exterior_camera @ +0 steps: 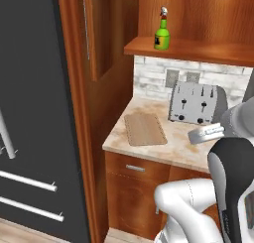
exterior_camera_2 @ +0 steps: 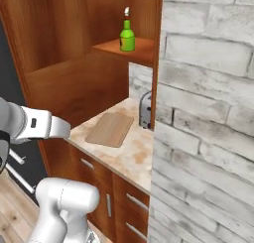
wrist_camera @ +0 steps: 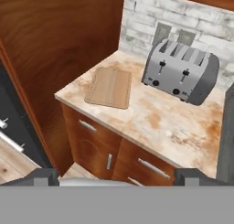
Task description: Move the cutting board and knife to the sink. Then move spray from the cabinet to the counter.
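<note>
Well apart, cutting board (wrist_camera: 109, 87) beyond open gripper (wrist_camera: 117, 176).

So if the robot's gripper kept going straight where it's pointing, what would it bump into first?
Probably the beige, rust-mottled stone counter, near the flat light-wood cutting board and silver four-slot toaster. Depth is unclear. The gripper is open.

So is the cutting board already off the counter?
No, the cutting board lies flat on the counter, left of the toaster in the hand view.
</note>
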### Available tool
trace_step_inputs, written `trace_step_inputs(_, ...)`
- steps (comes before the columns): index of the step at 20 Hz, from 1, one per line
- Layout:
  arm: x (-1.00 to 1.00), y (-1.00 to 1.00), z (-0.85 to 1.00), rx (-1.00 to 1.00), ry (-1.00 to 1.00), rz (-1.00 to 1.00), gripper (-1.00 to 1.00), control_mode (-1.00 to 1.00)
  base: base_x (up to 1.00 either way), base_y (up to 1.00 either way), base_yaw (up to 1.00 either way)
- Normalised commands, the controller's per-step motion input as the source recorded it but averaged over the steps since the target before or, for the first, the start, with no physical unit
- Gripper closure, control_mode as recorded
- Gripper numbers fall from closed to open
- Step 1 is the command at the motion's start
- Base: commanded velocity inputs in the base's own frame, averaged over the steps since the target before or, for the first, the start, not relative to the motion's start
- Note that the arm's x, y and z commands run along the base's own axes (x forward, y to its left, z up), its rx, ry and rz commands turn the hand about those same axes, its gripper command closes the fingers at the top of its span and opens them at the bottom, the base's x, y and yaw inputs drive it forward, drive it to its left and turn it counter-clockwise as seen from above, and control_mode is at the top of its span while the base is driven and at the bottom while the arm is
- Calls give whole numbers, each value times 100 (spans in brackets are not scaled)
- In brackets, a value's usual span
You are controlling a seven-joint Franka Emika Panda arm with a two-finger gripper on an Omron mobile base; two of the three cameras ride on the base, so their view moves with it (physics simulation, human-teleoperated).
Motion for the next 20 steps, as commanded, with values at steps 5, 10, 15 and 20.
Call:
trace_step_inputs(5, 0, 0, 0, 0, 0, 0, -100, 100, 90, -1, 5)
trace_step_inputs(10, 0, 0, 0, 0, 0, 0, -100, 100, 90, 9, 3)
trace_step_inputs(15, 0, 0, 0, 0, 0, 0, -100, 100, 30, 6, 20)
trace_step_inputs(20, 0, 0, 0, 0, 0, 0, -100, 100, 2, 3, 38)
